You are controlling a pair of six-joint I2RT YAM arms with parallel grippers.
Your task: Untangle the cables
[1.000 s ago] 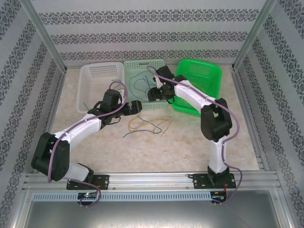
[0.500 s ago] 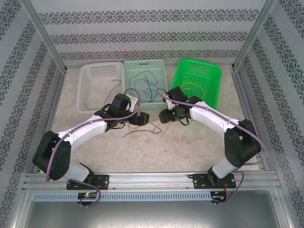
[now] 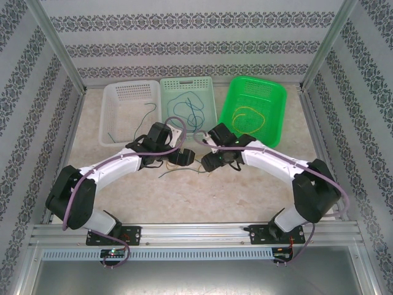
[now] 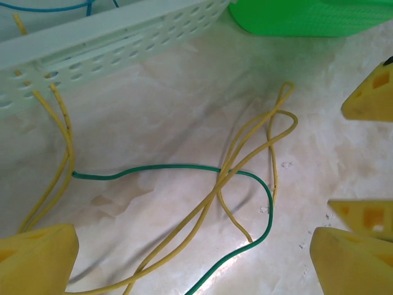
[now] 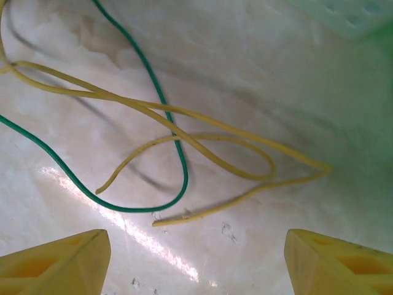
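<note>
A pale marbled bench point(image 3: 245, 196) lies under the right pincer point(image 5: 196, 261), with a glare streak point(image 5: 123, 224) just ahead of it. Far beyond stand banded floral walls point(image 3: 184, 43) and metal posts point(image 3: 59, 49); behind runs a rail point(image 3: 196, 232).

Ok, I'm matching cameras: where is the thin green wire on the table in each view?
Top external: thin green wire lies just left of centre.
Left wrist: the wire arcs across mid-frame.
Right wrist: the wire loops left of centre.
Shared landmark: the looped yellow wire crossing it.
</note>
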